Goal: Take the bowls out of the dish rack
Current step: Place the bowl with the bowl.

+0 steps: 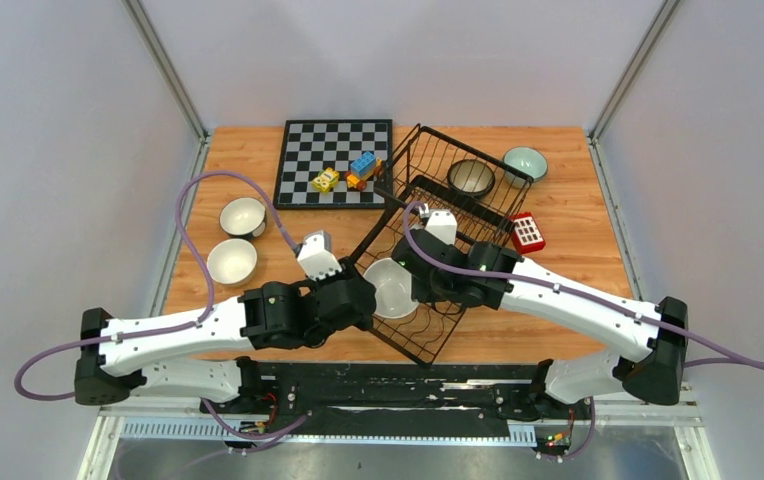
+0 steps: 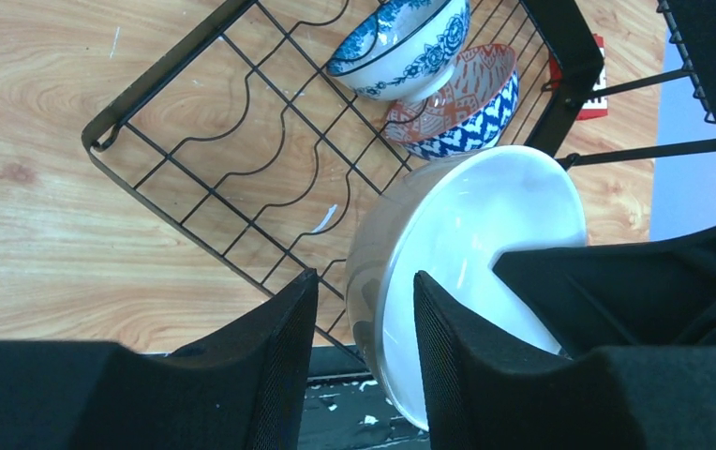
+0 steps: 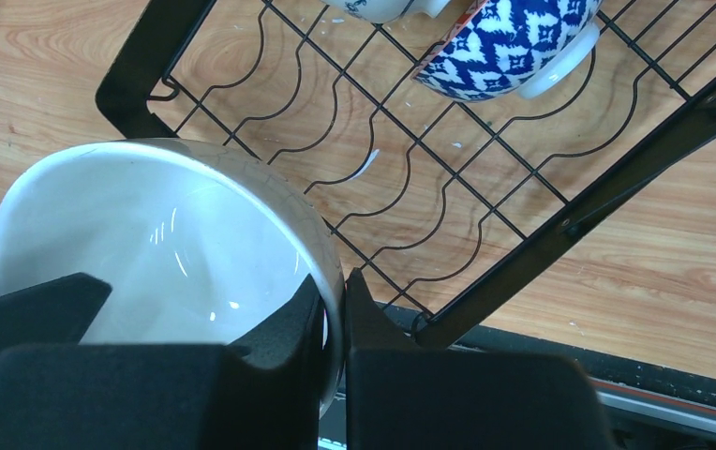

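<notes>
Handover looks like the step in hand. Your right fingers (image 3: 270, 375) are clenched on the rim of the pale bowl (image 3: 148, 234), one inside and one outside. Your left fingers (image 2: 279, 356) stand apart astride the opposite rim, with a sliver of gap at the outer wall, so they grasp nothing yet. Seat the wall deep between the left pair and close squarely before the right lets go. The glaze is glossy, the wall curves, and a shallow bite could slip. Beneath and beyond the left fingertips lies a corner of the dish rack (image 2: 153, 80), thin black wire with wavy runs over the grained wooden counter (image 2: 45, 216). Farther beyond them, a blue floral bowl (image 2: 401, 42) leans on a blue-and-orange patterned bowl (image 2: 467, 112).
</notes>
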Tool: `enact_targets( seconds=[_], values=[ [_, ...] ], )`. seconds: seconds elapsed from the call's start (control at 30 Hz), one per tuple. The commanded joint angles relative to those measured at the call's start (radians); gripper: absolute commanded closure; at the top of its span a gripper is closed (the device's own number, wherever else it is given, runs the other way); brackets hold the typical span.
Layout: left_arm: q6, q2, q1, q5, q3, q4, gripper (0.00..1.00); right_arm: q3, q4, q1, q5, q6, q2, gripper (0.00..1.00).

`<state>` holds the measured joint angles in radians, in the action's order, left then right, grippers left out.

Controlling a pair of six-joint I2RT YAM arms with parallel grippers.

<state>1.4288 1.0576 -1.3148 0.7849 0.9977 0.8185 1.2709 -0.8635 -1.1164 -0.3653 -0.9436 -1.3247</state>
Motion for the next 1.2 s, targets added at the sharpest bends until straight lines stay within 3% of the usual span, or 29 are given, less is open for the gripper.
enact_targets(
  seconds=[0.0, 0.53, 1.07, 1.17],
  values=[
    [0.012, 0.021, 0.005, 0.01, -0.012, -0.024, 0.56, 0.031, 0.001, 0.005, 0.013, -0.029, 0.039, 1.0],
    [-0.023, 0.07, 0.05, -0.04, 0.085, 0.126, 0.54, 0.024, -0.027, 0.004, -0.019, 0.054, 0.027, 1.0],
    [-0.049, 0.128, 0.055, -0.083, 0.096, 0.073, 0.68, 0.021, -0.026, 0.003, -0.022, 0.071, 0.012, 1.0],
    [-0.063, 0.125, 0.055, -0.093, 0.084, 0.049, 0.77, 0.021, -0.024, 0.004, -0.019, 0.072, 0.01, 1.0]
  ],
)
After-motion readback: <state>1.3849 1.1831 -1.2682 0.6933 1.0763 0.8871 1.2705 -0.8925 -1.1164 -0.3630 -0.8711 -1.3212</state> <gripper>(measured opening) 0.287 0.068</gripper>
